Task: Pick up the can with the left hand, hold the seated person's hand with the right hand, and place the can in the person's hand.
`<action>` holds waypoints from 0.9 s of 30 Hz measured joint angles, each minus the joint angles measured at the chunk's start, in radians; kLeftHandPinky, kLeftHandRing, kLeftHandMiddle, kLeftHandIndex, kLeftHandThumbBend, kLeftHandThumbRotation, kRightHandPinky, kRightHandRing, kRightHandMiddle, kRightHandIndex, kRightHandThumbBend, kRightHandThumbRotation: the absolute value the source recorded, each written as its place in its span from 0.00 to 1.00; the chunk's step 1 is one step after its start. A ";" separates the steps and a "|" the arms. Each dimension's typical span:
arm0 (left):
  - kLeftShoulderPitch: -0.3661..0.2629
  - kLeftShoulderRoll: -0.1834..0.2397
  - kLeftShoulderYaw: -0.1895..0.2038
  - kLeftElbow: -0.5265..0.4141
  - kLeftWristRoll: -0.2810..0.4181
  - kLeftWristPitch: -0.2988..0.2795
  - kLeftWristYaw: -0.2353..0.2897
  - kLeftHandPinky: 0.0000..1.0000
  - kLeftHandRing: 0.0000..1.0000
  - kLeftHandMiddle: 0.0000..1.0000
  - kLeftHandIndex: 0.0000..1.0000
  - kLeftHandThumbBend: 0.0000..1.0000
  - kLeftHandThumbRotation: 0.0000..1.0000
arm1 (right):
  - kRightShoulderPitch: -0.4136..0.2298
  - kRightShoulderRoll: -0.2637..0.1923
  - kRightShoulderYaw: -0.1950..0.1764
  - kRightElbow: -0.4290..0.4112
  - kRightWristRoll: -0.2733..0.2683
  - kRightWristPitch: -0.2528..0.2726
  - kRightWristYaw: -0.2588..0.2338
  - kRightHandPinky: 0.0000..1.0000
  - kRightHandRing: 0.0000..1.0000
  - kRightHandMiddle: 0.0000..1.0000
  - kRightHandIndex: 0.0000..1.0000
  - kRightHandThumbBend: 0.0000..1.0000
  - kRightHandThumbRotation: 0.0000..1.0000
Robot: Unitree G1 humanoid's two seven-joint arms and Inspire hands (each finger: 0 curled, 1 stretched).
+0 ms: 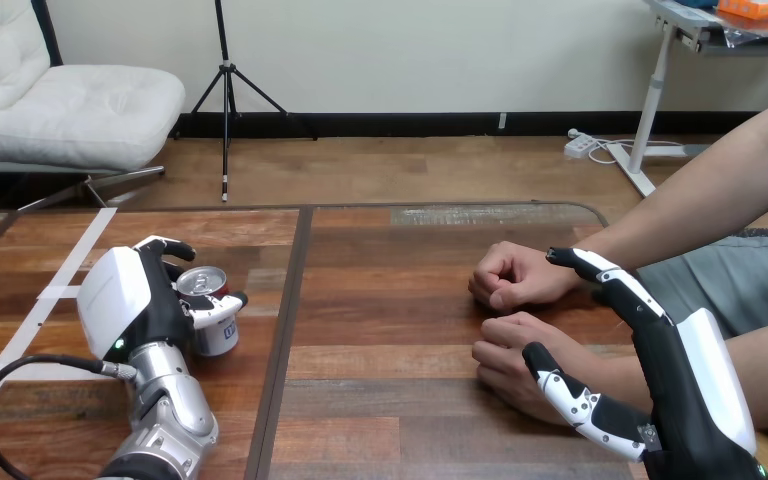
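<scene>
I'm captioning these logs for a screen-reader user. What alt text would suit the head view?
The robot's left hand curls round a can standing on the wooden table at the left. At the right, its right hand is spread open in the air above the person's wrists, not gripping them; the person's fists rest just beyond.

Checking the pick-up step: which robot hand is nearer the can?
Left. The left hand is curled round the can; the right hand is far across the table, beside the person's hands.
</scene>
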 measured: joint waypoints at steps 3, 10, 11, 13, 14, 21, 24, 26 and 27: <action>-0.002 -0.004 0.008 0.000 -0.004 -0.003 0.000 0.49 0.49 0.49 0.60 0.72 0.00 | 0.000 -0.009 -0.001 0.000 0.000 0.000 0.000 0.83 0.87 0.87 0.82 0.47 0.00; -0.002 -0.005 0.010 0.000 -0.004 -0.003 0.000 0.49 0.49 0.48 0.60 0.71 0.00 | 0.000 -0.015 -0.001 0.000 0.001 0.000 0.000 0.82 0.87 0.87 0.82 0.48 0.00; -0.002 -0.005 0.011 0.000 -0.004 -0.003 0.000 0.49 0.49 0.48 0.60 0.70 0.00 | 0.000 -0.015 -0.001 0.000 0.001 0.000 0.000 0.82 0.87 0.87 0.82 0.48 0.00; -0.002 -0.005 0.011 0.000 -0.004 -0.004 0.000 0.50 0.49 0.48 0.60 0.70 0.00 | 0.001 -0.015 -0.001 0.000 0.003 0.000 0.000 0.82 0.87 0.87 0.82 0.48 0.00; -0.002 -0.005 0.012 0.000 -0.004 -0.004 0.000 0.50 0.49 0.49 0.60 0.70 0.00 | 0.001 -0.015 -0.001 0.000 0.003 0.000 0.000 0.82 0.87 0.87 0.82 0.48 0.00; -0.002 -0.005 0.014 0.001 -0.004 -0.006 0.000 0.49 0.49 0.49 0.60 0.70 0.00 | 0.001 -0.015 -0.001 0.000 0.006 0.000 0.000 0.82 0.87 0.87 0.82 0.48 0.00; -0.002 -0.005 0.015 0.002 -0.004 -0.009 0.001 0.49 0.48 0.49 0.59 0.70 0.00 | 0.001 -0.015 -0.001 0.000 0.007 0.000 0.000 0.82 0.87 0.87 0.82 0.48 0.00; -0.002 -0.005 0.015 0.004 -0.003 -0.013 0.002 0.48 0.48 0.49 0.59 0.70 0.00 | 0.001 -0.015 -0.001 0.000 0.007 0.000 0.000 0.82 0.87 0.87 0.82 0.48 0.00; -0.002 -0.005 0.015 0.005 -0.003 -0.015 0.004 0.48 0.48 0.49 0.59 0.70 0.00 | 0.001 -0.015 -0.001 0.000 0.007 0.000 0.000 0.82 0.87 0.87 0.82 0.48 0.00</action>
